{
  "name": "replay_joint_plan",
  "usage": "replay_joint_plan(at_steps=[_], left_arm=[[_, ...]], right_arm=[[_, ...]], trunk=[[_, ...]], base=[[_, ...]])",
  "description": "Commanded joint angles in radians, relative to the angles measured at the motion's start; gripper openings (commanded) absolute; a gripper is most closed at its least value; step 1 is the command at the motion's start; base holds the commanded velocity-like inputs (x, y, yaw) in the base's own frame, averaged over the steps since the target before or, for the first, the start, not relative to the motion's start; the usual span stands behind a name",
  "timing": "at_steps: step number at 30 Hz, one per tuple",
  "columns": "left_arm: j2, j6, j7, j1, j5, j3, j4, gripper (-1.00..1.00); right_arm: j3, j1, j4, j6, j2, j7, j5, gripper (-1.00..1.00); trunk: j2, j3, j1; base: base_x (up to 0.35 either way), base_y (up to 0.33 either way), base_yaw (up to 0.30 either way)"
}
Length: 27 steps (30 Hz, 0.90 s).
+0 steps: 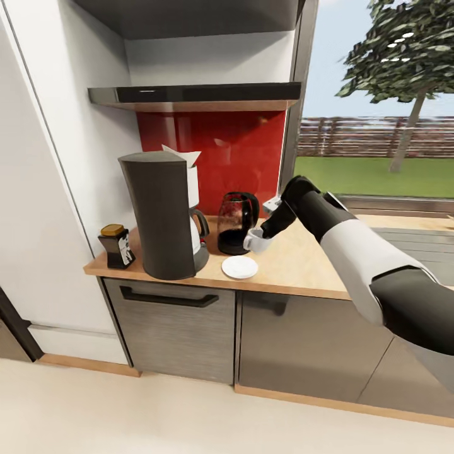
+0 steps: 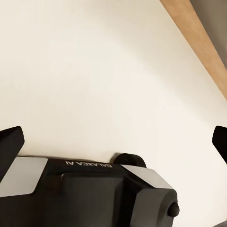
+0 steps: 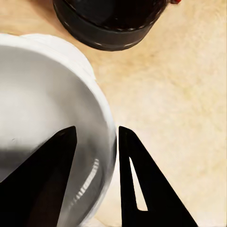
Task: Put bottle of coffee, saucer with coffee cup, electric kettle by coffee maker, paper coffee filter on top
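Note:
The coffee maker [image 1: 161,214] stands at the left end of the countertop [image 1: 302,265], and a white paper coffee filter [image 1: 183,154] sits on its top. Left of it stands the bottle of coffee [image 1: 116,246]. The electric kettle [image 1: 236,222] is just to its right, with the saucer [image 1: 239,267] lying in front of the kettle. My right gripper [image 1: 263,236] is shut on the coffee cup [image 1: 255,240], holding it a little above the saucer's right edge. In the right wrist view the cup [image 3: 42,104] has its wall pinched in the right gripper [image 3: 97,130], near the kettle base [image 3: 106,33]. My left gripper [image 2: 116,142] is open over cream floor.
The black kitchen shelf [image 1: 195,94] hangs above the red backsplash. A tall white panel borders the counter on the left and a window on the right. Dark grey cabinets [image 1: 170,328] sit below. Bare worktop [image 3: 179,94] stretches to the right of the saucer.

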Motion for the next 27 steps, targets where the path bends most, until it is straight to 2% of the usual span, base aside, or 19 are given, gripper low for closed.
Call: replay_joint_plan(at_steps=[1, 18, 27], left_arm=[[0.000, 0.009, -0.003, 0.000, 0.011, -0.006, -0.001, 1.00], [0.000, 0.009, -0.003, -0.001, 0.011, -0.006, 0.000, 1.00], [0.000, 0.009, -0.003, 0.000, 0.011, -0.005, -0.001, 1.00]], right_arm=[[0.002, -0.001, 0.012, 0.001, 0.000, 0.012, 0.009, -1.00], [0.006, 0.034, 0.044, -0.002, 0.006, 0.012, 0.005, -1.00], [0.006, 0.036, 0.044, -0.002, 0.006, 0.010, 0.005, -1.00]], trunk=[[-0.001, -0.001, 0.000], [-0.001, -0.001, 0.000], [-0.001, -0.001, 0.000]], base=[[0.000, 0.000, 0.000], [0.025, 0.016, 0.000], [0.078, 0.099, 0.000]])
